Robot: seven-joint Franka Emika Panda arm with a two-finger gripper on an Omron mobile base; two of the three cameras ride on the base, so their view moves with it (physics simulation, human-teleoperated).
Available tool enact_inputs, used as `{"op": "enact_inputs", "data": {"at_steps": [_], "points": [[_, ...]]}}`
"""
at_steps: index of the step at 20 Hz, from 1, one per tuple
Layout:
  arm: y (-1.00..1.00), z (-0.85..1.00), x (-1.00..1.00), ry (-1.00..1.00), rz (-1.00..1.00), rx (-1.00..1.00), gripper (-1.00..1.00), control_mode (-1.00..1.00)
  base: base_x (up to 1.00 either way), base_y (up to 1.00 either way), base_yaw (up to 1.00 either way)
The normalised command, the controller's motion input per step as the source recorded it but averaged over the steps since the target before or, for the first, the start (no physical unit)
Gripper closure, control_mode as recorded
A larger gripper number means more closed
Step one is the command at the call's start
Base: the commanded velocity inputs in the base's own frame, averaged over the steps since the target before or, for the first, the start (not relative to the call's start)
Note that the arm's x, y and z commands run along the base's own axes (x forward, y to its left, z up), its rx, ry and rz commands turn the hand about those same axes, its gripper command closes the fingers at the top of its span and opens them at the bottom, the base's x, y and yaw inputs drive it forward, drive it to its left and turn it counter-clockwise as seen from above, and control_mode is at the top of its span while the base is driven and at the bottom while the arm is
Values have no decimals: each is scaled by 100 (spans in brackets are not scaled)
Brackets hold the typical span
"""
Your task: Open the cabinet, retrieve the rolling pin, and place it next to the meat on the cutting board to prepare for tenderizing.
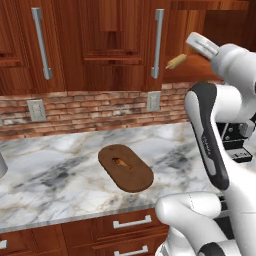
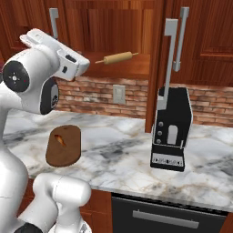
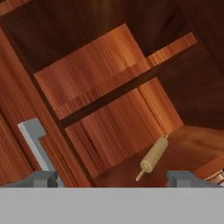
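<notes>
Reddish-brown wooden wall cabinet (image 2: pixel 136 32) with tall panelled doors and long grey bar handles: standing open straight ahead of the gripper (image 3: pixel 111 177), wooden shelf bare inside. Slim light-tan wooden rolling pin (image 3: pixel 153 156) with narrow handle ends: lying on the cabinet floor well beyond the fingertips, slightly angled. Flat dark-brown oval cutting board (image 1: pixel 126 168): far below the hand on the marble counter. Small orange-brown lump of meat (image 1: pixel 120 162): resting on the board.

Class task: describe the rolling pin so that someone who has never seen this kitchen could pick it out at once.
Start at the reddish-brown wall cabinet above the brick backsplash, with one door swung open. On its bottom board lies the rolling pin: a slim, light-tan wooden cylinder with narrower handle ends, much paler than the dark wood around it.
</notes>
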Motion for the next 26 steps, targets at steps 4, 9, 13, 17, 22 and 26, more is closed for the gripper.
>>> {"op": "enact_inputs", "data": {"at_steps": [4, 9, 13, 17, 22, 26], "points": [[-2, -8, 22, 31, 5, 33, -100, -100, 0, 0, 0], [-11, -8, 18, 17, 4, 32, -100, -100, 0, 0, 0], [-8, -38, 2, 1, 8, 24, -100, -100, 0, 0, 0], [0, -42, 27, 0, 11, 18, -100, -100, 0, 0, 0], [0, -15, 58, 3, 10, 18, -100, -100, 0, 0, 0], [0, 0, 61, 9, 9, 14, -100, -100, 0, 0, 0]]}}
